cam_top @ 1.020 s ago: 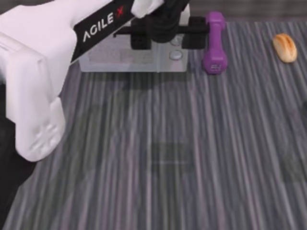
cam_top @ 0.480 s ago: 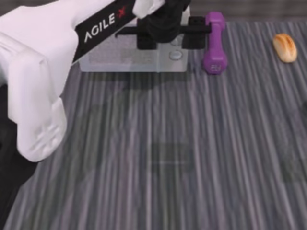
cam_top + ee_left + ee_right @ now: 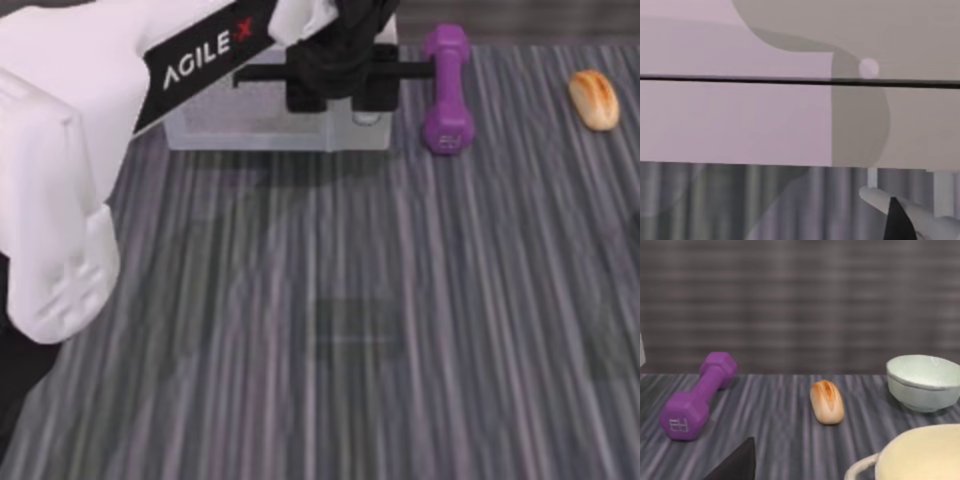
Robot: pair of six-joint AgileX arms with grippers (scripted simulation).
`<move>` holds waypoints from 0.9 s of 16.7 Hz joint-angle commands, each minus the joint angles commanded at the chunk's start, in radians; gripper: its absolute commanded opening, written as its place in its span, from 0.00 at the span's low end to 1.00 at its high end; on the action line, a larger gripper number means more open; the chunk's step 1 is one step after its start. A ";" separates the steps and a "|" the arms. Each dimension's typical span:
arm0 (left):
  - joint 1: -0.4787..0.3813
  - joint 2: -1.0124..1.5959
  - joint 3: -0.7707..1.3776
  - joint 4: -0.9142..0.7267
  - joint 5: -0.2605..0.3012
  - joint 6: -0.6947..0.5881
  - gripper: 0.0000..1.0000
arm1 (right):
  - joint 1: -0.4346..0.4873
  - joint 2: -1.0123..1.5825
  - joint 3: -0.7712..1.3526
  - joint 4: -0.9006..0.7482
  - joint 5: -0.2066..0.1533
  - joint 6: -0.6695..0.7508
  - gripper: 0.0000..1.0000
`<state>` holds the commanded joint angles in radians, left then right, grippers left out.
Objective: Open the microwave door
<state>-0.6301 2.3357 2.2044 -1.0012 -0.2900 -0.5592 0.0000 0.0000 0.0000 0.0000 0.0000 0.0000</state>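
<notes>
Reaching over the far left of the table, the left arm hangs its left gripper (image 3: 340,80) above the front of the microwave (image 3: 215,120), which stands at the far edge, left of centre. The black fingers sit over the seam between the microwave door (image 3: 245,135) and the knob panel, but from above I cannot tell whether the jaws are wide, narrow or closed on anything. The left wrist view shows flat white panels crossed by one dark line, and below them the striped table, a pale handle and a dark fingertip, so it settles nothing.

The door looks like a rigid, flat hinged panel: stiff, smooth and likely slippery, with little for the fingers to pinch on its face. In my judgement the place to take hold is its free edge beside the knob panel, or the pale handle visible at the lower right of the left wrist view. It should swing lightly on its hinge, while the heavy body probably stays put; a pull along the door's arc seems safer than a straight tug.

Counted from left to right: one microwave with one door, one knob (image 3: 367,118) showing though partly hidden, one purple dumbbell (image 3: 446,88) just right of the microwave, one bread roll (image 3: 595,98) near the far right, one pale bowl (image 3: 922,382) and one cream-coloured vessel (image 3: 920,455), the last two seen only from the right wrist. The right gripper (image 3: 735,465) shows there only as a dark tip, its jaws unreadable.
</notes>
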 joint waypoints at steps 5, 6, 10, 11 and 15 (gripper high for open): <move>-0.002 -0.059 -0.096 0.039 -0.015 -0.012 0.00 | 0.000 0.000 0.000 0.000 0.000 0.000 1.00; -0.002 -0.059 -0.096 0.039 -0.015 -0.012 0.00 | 0.000 0.000 0.000 0.000 0.000 0.000 1.00; -0.002 -0.059 -0.096 0.039 -0.015 -0.012 0.00 | 0.000 0.000 0.000 0.000 0.000 0.000 1.00; -0.002 -0.059 -0.096 0.039 -0.015 -0.012 0.00 | 0.000 0.000 0.000 0.000 0.000 0.000 1.00; -0.002 -0.059 -0.096 0.039 -0.015 -0.012 0.00 | 0.000 0.000 0.000 0.000 0.000 0.000 1.00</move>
<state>-0.6323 2.2765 2.1088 -0.9627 -0.3049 -0.5709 0.0000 0.0000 0.0000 0.0000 0.0000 0.0000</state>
